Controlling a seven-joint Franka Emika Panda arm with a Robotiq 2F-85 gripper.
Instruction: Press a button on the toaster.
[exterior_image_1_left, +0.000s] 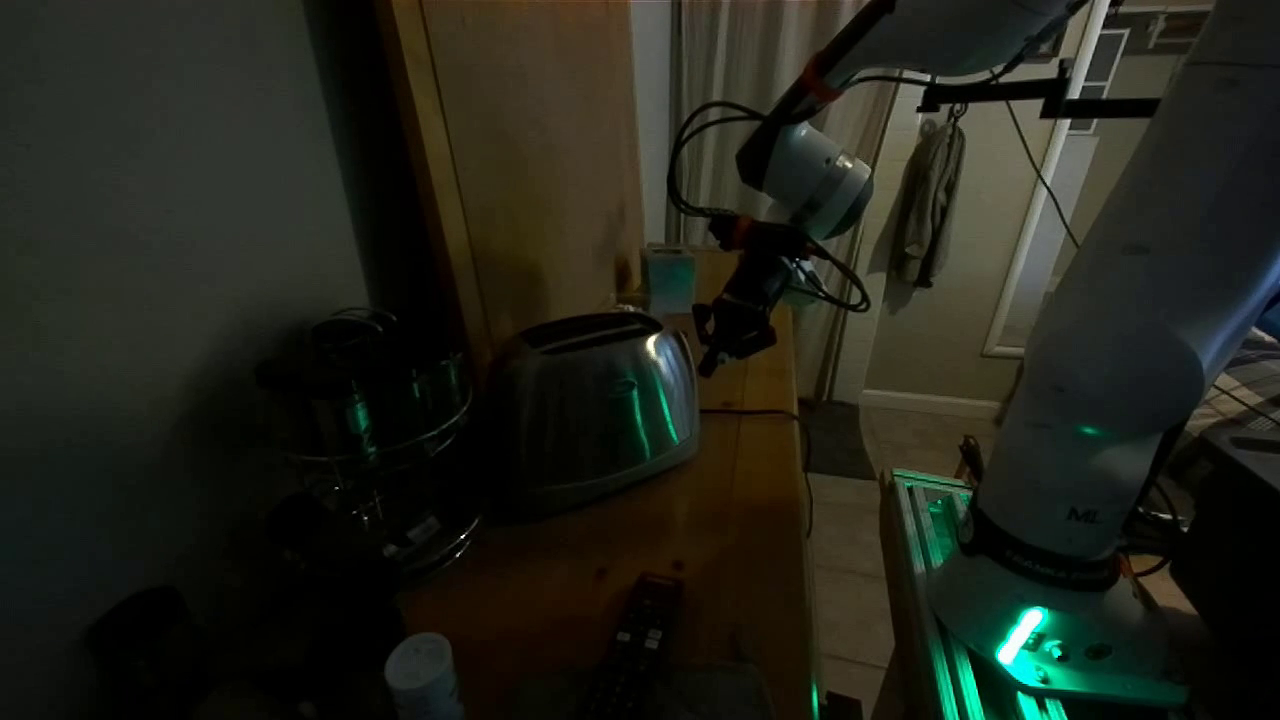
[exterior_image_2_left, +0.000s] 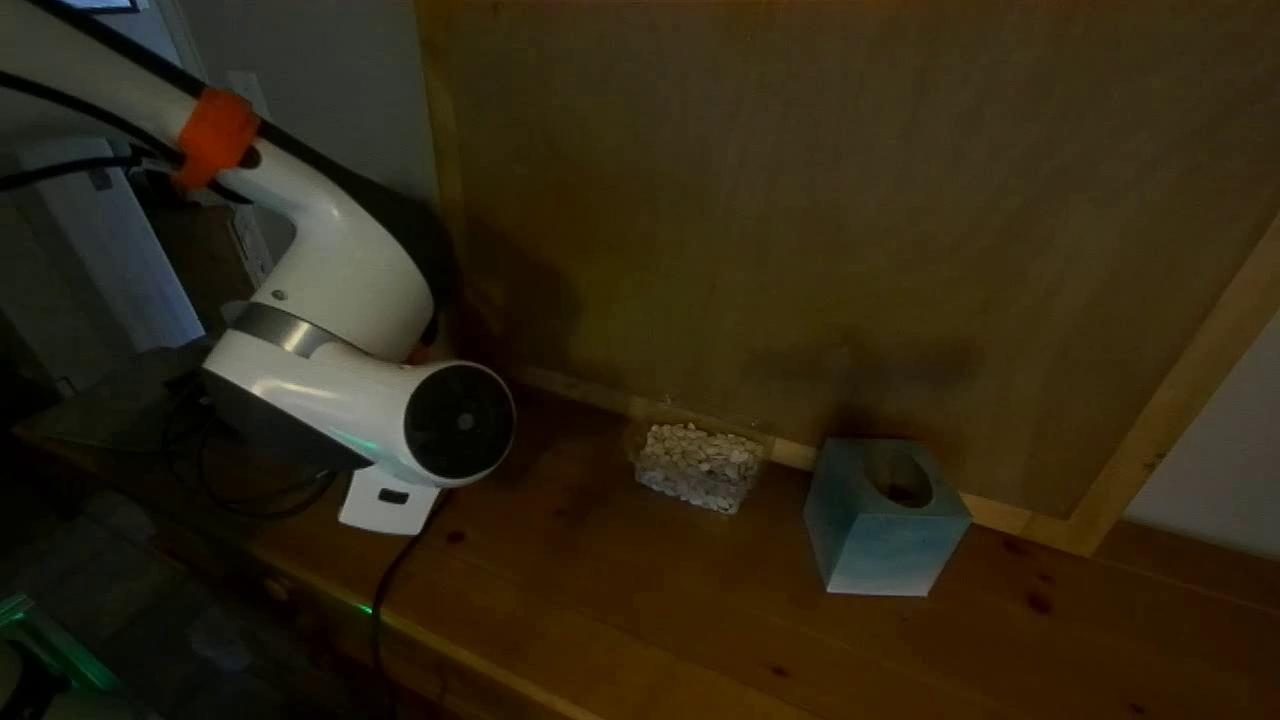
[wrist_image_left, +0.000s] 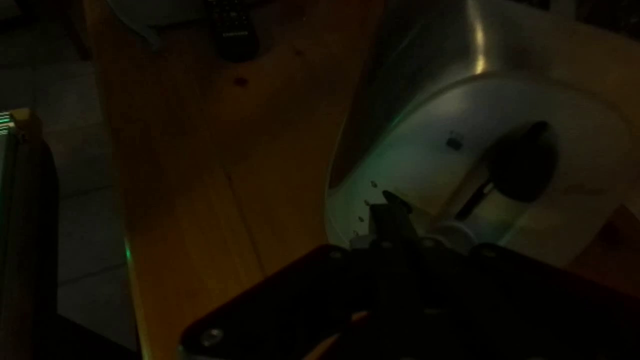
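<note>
Well, shiny rounded stainless-steel toaster (exterior_image_1_left: 600, 400) sits on brown wooden counter (exterior_image_1_left: 745, 480), long axis running toward black two-finger gripper (exterior_image_1_left: 712, 364); fingertips (wrist_image_left: 392, 222) together, as far as gloom lets me see, near pale control end (wrist_image_left: 425, 135).

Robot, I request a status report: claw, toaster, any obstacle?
Claw looks shut, at end of toaster; contact unclear. Toaster upright on wooden surface. In the way: claw hides part of that end in wrist view.
</note>
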